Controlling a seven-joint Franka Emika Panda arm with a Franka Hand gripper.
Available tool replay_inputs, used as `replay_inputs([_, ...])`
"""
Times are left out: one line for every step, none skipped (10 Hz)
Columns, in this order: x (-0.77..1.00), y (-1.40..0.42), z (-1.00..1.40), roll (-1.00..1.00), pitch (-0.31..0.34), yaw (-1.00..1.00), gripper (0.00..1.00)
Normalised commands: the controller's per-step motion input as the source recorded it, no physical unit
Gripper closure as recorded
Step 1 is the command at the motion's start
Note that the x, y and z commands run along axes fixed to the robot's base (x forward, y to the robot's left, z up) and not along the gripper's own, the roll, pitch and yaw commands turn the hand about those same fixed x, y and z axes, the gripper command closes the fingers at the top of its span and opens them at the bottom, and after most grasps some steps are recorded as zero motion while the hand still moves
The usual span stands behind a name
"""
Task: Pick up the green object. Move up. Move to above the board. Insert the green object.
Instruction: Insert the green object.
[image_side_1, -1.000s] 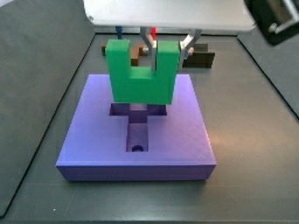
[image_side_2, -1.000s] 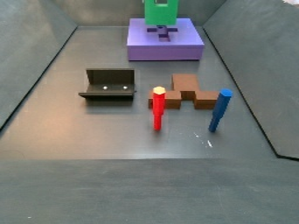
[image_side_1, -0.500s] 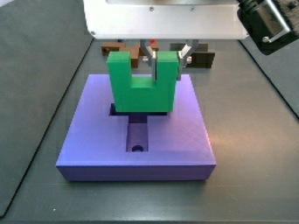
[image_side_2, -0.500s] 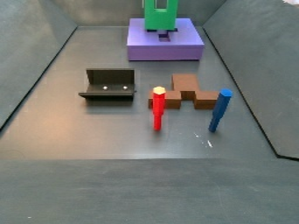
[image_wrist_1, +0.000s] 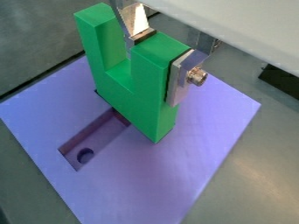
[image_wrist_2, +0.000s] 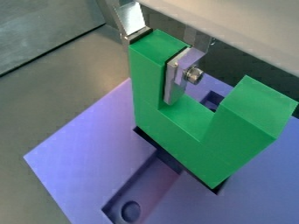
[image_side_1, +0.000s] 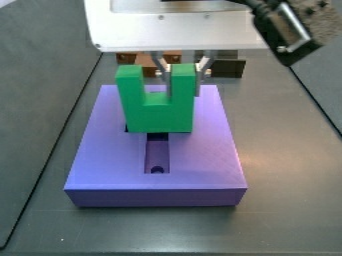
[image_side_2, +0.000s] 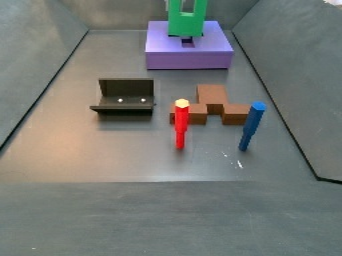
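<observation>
Insertion stage: the end effector (image_side_1: 177, 68), fingers clamped on one prong of the bright green U-shaped block (image_side_1: 154, 101), holds it upright over the large flat purple slab board (image_side_1: 207, 160) at the far end of the surface. Pick-up, lift and transfer look done. In both wrist views the block's base (image_wrist_1: 149, 122) sits at or just inside the wide part of the cross-shaped recess (image_wrist_1: 91, 144); depth of seating can't be told. Left, as judged: press fully home, then release. Elsewhere in a side view: dark L-shaped fixture (image_side_2: 123, 97), red peg (image_side_2: 181, 123), blue peg (image_side_2: 250, 125), brown block (image_side_2: 217, 103), all well apart from the board.
</observation>
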Motion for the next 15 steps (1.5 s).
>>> replay_inputs([-0.18, 0.07, 0.00, 0.05, -0.074, 0.14, 1.00])
replay_inputs([-0.01, 0.01, -0.04, 0.11, -0.057, 0.27, 1.00])
replay_inputs([0.00, 0.00, -0.10, 0.11, -0.010, 0.18, 1.00])
replay_inputs([0.00, 0.00, -0.15, 0.10, -0.010, 0.16, 1.00])
replay_inputs([0.00, -0.04, -0.17, 0.11, 0.000, 0.05, 1.00])
replay_inputs([0.00, -0.03, -0.14, 0.06, 0.000, 0.00, 1.00])
replay_inputs([-0.02, -0.01, -0.19, 0.08, 0.000, 0.00, 1.00])
replay_inputs([-0.05, -0.01, -0.18, 0.05, 0.000, -0.03, 1.00])
replay_inputs([-0.06, -0.01, -0.23, 0.04, -0.013, -0.03, 1.00])
replay_inputs([0.00, 0.00, -0.60, 0.15, -0.014, 0.00, 1.00])
replay_inputs([0.00, -0.01, -0.94, 0.20, -0.064, 0.00, 1.00])
replay_inputs([-0.07, -0.03, -0.99, 0.18, -0.060, 0.00, 1.00])
replay_inputs([-0.07, -0.06, -1.00, 0.16, -0.061, 0.00, 1.00])
replay_inputs([-0.06, -0.11, -1.00, 0.14, -0.063, -0.01, 1.00])
replay_inputs([-0.03, -0.19, -1.00, 0.16, -0.044, -0.01, 1.00])
